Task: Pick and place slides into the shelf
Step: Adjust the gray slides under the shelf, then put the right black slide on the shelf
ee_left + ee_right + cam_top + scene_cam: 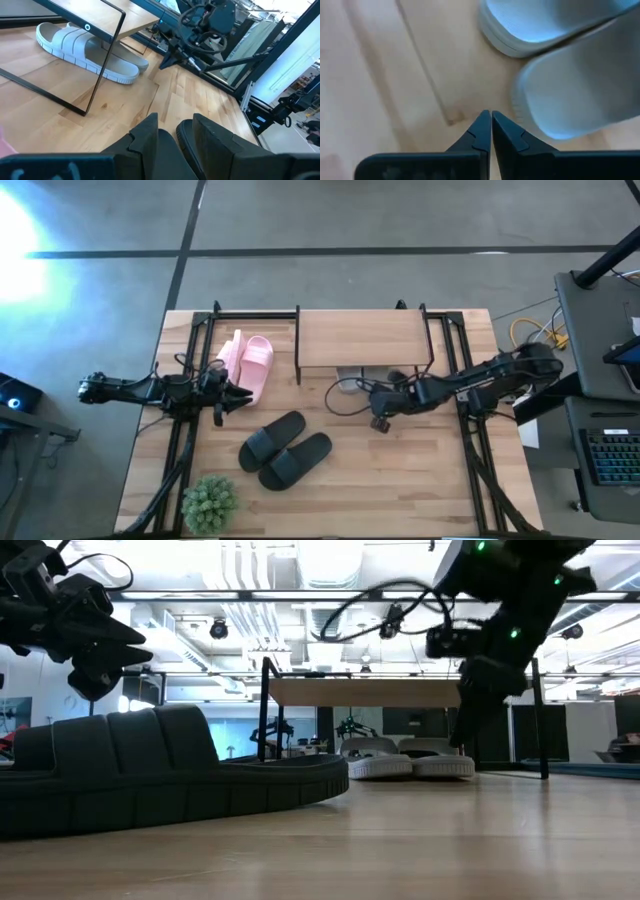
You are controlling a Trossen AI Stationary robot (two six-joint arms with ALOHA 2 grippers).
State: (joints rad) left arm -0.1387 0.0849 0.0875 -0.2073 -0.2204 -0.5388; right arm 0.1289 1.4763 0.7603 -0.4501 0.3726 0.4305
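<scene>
Shelf (pixel 364 337) at table's (pixel 420 490) far edge. Grey slides (pixel 410 762) under shelf; black slides (pixel 285 450) in front of shelf; pink slides (pixel 247 364) left of shelf. Right gripper (pixel 381 404) before shelf, closed, empty. Left gripper (pixel 238 394) beside pink slides, partly open, empty.

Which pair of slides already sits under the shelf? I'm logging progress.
The light grey pair, tucked under the shelf. The pink pair lies beside it; the black pair lies mid-table.

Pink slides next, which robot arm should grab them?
Probably the left. Its end effector sits right beside the pink slides, while the right end effector is over by the shelf, shut and empty, near the grey slides.
</scene>
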